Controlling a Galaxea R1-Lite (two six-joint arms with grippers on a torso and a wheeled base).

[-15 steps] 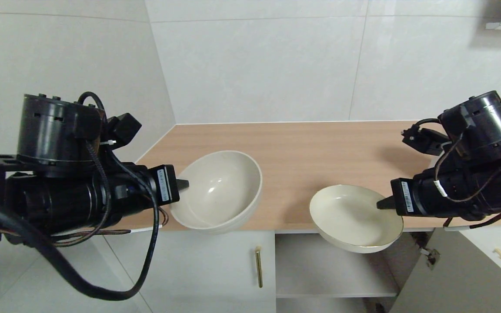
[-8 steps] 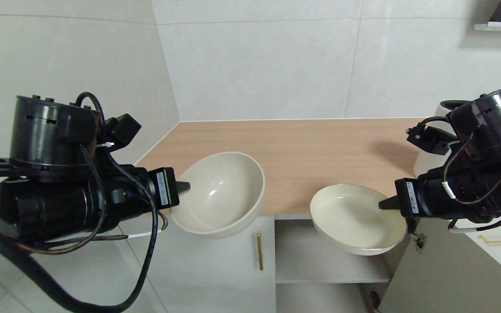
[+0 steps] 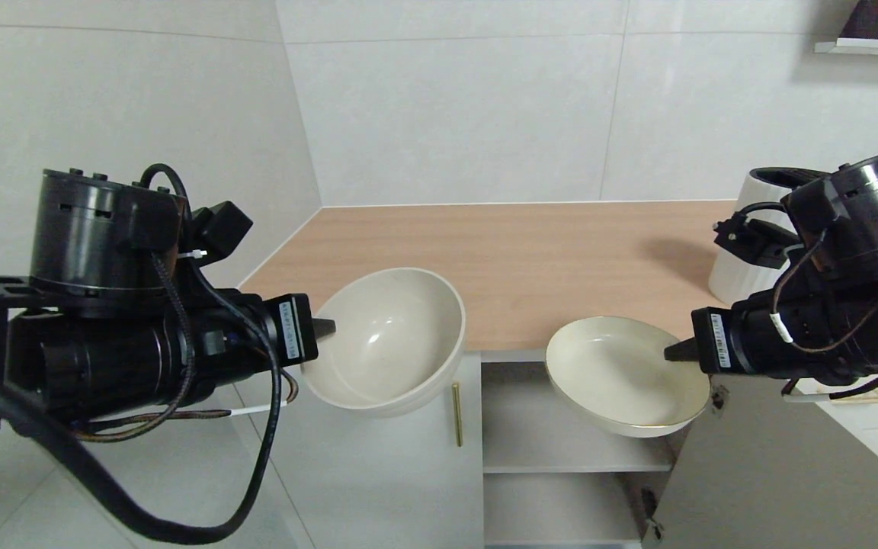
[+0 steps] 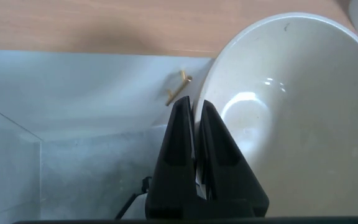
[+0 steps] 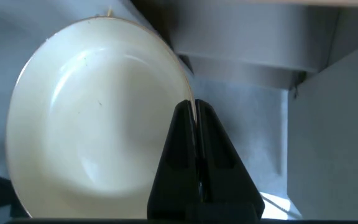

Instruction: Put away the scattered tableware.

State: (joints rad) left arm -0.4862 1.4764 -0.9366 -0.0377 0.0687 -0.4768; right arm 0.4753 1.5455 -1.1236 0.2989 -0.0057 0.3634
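Your left gripper (image 3: 325, 328) is closed down to a thin slit on the rim of a deep cream bowl (image 3: 389, 335), one finger inside the wall and one outside, as the left wrist view confirms. The bowl hangs in the air, tilted so its opening faces up and toward the robot. It sits at the front edge of the wooden countertop (image 3: 530, 252), its far side overlapping that edge and its near side out over the closed white cabinet door (image 3: 378, 473). That door's slim gold handle (image 3: 456, 414) stands upright just below the bowl's right side. Your right gripper (image 3: 671, 352) is pinched just as tightly on the rim of a shallow cream plate (image 3: 622, 374), with the edge caught between the two black fingers in the right wrist view. The plate is also off every surface. It is held nearly level with a slight tilt, in front of the countertop edge and above the open cabinet compartment, whose white shelf (image 3: 561, 450) shows beneath it. The bowl and the plate are apart, the bowl on the robot's left and the plate on its right, at about the same height. The compartment's open door (image 3: 751, 465) swings out below your right arm. A white ribbed container (image 3: 740, 252) stands on the countertop behind the right wrist, clear of the tiled wall (image 3: 454, 114).
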